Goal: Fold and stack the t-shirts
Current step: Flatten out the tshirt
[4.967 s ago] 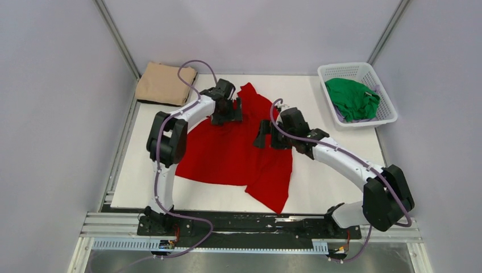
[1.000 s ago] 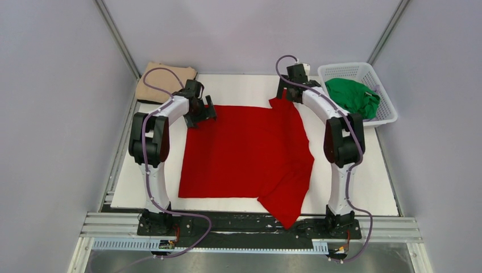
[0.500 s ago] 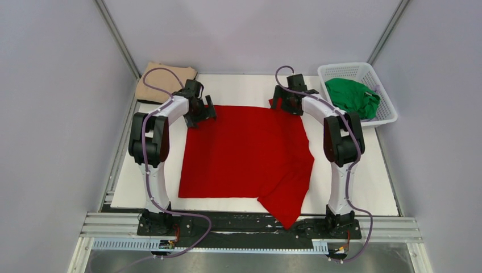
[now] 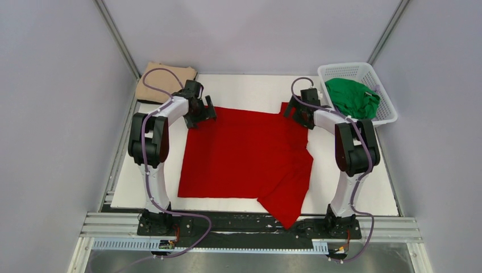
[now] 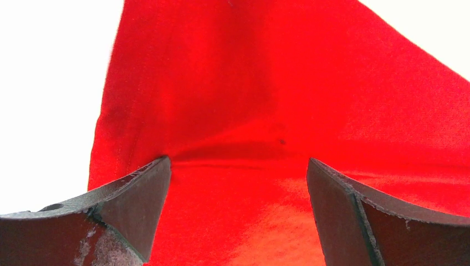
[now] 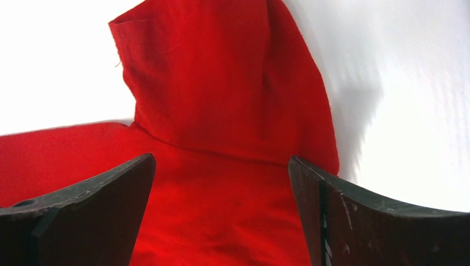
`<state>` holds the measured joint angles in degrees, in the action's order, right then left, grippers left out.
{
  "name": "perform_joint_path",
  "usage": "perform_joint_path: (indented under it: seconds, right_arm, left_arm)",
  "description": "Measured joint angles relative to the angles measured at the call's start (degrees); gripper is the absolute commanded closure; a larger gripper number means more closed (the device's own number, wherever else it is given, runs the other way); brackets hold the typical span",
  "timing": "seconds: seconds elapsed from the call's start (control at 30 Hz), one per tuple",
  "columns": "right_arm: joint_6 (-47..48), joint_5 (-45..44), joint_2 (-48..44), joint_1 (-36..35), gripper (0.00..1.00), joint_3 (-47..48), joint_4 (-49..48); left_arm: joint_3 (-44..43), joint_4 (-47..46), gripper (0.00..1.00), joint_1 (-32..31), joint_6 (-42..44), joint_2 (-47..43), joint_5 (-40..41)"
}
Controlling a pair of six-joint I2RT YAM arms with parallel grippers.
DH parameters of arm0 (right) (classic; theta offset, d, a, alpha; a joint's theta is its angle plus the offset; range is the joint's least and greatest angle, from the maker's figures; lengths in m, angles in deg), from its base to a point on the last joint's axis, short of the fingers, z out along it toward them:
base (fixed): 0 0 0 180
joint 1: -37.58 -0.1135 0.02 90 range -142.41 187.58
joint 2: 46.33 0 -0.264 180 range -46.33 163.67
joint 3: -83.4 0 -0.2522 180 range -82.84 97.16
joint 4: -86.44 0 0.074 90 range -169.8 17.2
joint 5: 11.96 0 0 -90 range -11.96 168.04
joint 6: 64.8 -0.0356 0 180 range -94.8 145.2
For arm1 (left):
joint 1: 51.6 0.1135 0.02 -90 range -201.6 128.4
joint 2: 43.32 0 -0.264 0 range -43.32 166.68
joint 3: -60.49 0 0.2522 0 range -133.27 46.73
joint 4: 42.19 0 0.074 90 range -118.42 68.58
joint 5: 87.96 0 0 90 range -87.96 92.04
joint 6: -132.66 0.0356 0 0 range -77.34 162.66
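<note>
White table (image 4: pixel 250 85); red t-shirt (image 4: pixel 244 153) spread; end effectors (image 4: pixel 202 116) (image 4: pixel 294 112) agape.

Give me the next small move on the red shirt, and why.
Probably advance the right gripper and close it on the sleeve ahead: the red shirt lies spread flat, this gripper and the left gripper are open, that sleeve sticks out.
</note>
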<state>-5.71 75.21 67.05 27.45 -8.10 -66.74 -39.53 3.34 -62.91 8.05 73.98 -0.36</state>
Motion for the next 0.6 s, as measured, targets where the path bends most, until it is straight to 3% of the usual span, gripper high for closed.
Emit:
perform_joint_path:
  seconds: [0.17, 0.3, 0.43, 0.6]
  right_arm:
    - [-3.06, -3.23, -6.27, 0.15, 0.0, -8.17, -0.26]
    - [-3.28, -4.15, -7.65, 0.48, 0.0, -9.01, 1.49]
    - [-1.64, -2.27, -7.61, 0.61, 0.0, -5.38, 4.02]
    - [1.6, 2.54, -4.68, 0.39, 0.0, 5.64, 3.48]
  left_arm:
    - [1.07, -0.72, 0.0, -0.02, 0.0, -0.66, -0.17]
    - [1.27, -0.85, 0.0, 0.0, 0.02, -0.83, -0.55]
    - [1.27, -0.85, 0.0, 0.0, 0.04, -0.85, -0.79]
    - [1.27, -0.85, 0.0, 0.09, 0.04, -0.85, -1.16]
